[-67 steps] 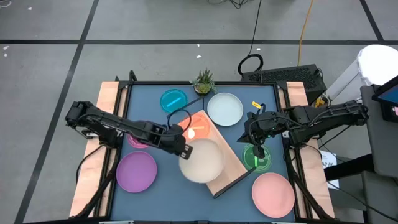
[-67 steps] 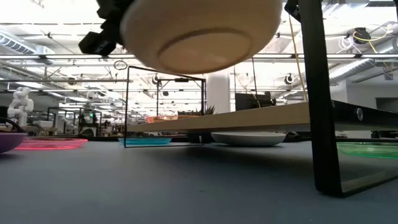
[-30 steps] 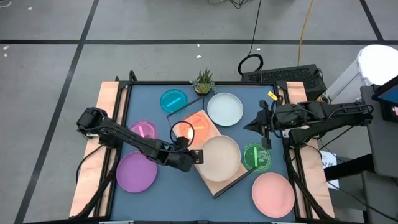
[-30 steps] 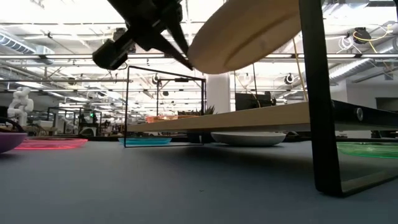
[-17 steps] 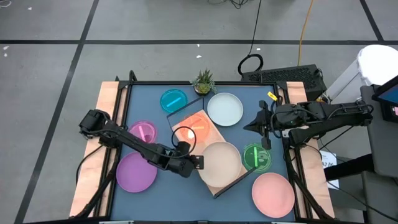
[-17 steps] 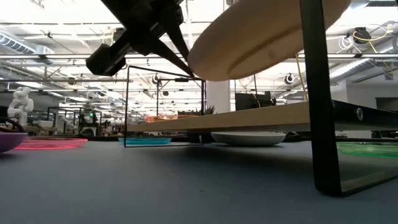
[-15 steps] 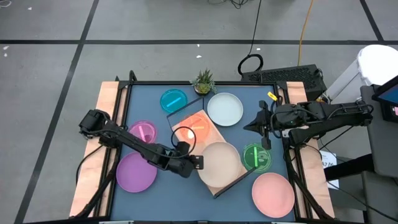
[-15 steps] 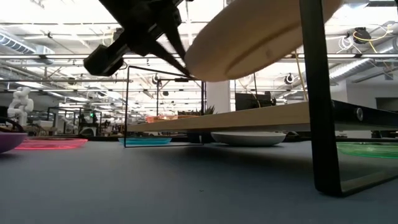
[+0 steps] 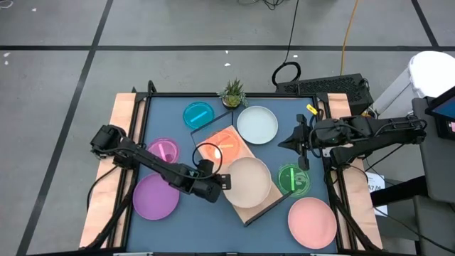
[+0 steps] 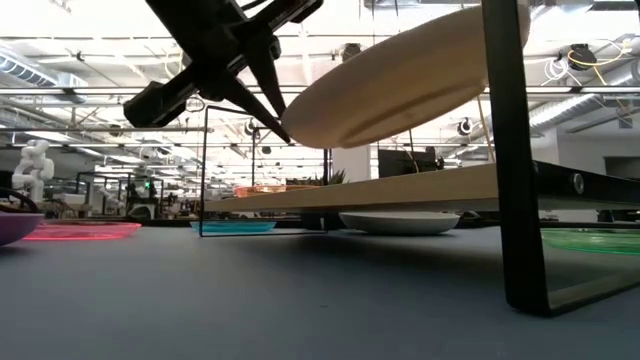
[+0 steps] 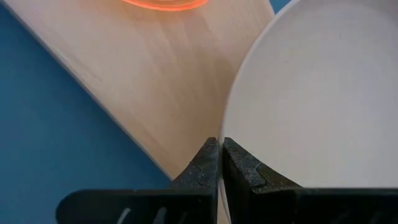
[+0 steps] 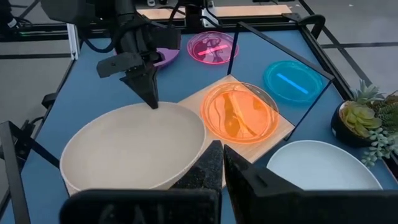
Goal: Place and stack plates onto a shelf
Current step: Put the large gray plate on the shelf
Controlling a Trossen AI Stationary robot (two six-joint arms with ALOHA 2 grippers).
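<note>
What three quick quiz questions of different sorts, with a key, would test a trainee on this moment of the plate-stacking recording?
1. True or false: the orange plate lies on the shelf.
2. Which plate does the left gripper hold? A purple, B cream, C salmon pink.
3. Fill in: seen from table height, the held plate hangs tilted ______ the shelf board.

Key
1. True.
2. B: the gripper pinches the rim of the cream plate.
3. Above: the plate is not set down yet. The right gripper waits, shut and empty, by the green plate.
</note>
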